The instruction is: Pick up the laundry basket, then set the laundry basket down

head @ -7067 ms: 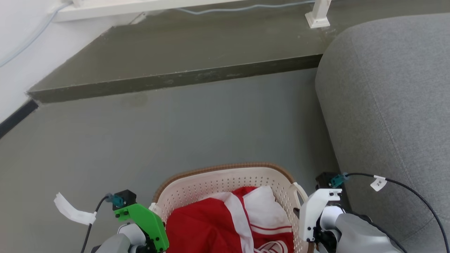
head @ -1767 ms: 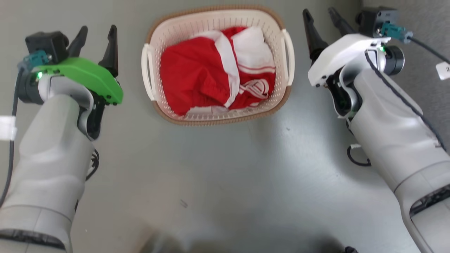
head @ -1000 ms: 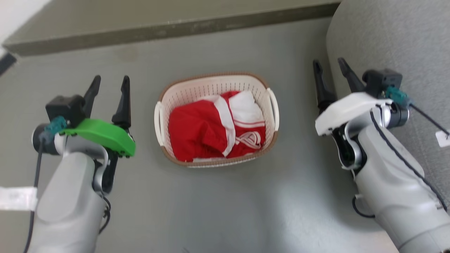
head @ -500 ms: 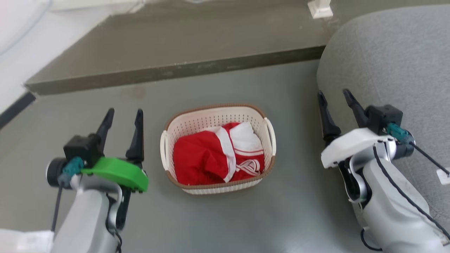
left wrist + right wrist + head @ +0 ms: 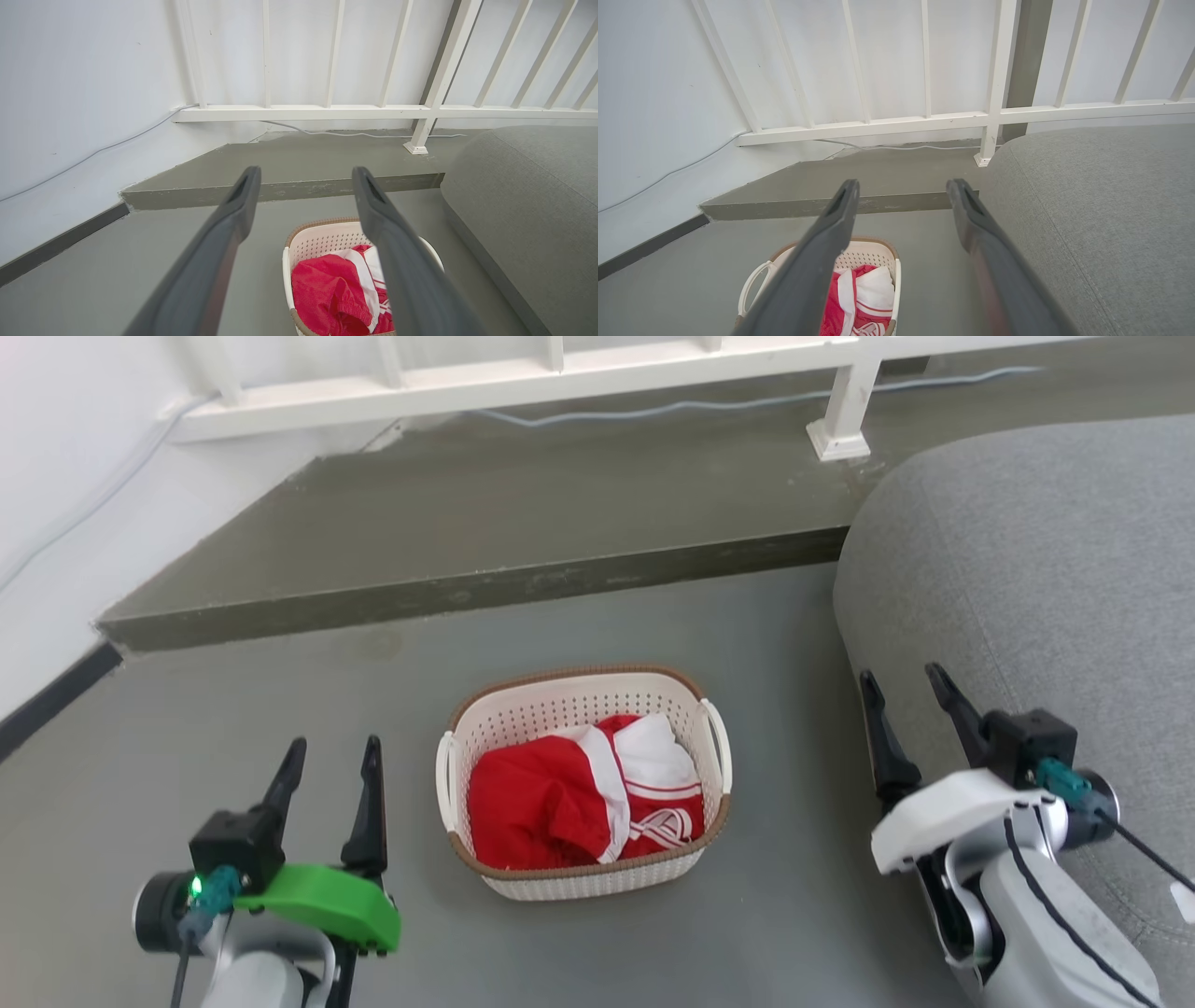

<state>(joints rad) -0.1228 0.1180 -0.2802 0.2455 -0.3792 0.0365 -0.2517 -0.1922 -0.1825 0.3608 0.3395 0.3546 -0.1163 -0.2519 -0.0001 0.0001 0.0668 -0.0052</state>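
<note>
Backing left gripper (image 5: pixel 335 743) and right gripper (image 5: pixel 900 672) away from laundry basket (image 5: pixel 597 882) sides; keeping both finger pairs spread wide, empty; leaving basket resting on floor (image 5: pixel 280 709).

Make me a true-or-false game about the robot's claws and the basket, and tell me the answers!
1. The laundry basket sits on the grey floor. True.
2. The left claw grips a basket handle. False: it is open, beside the basket, not touching it.
3. The basket holds red and white clothes. True.
4. The right claw is shut. False: its fingers stand apart, in front of the grey sofa.
</note>
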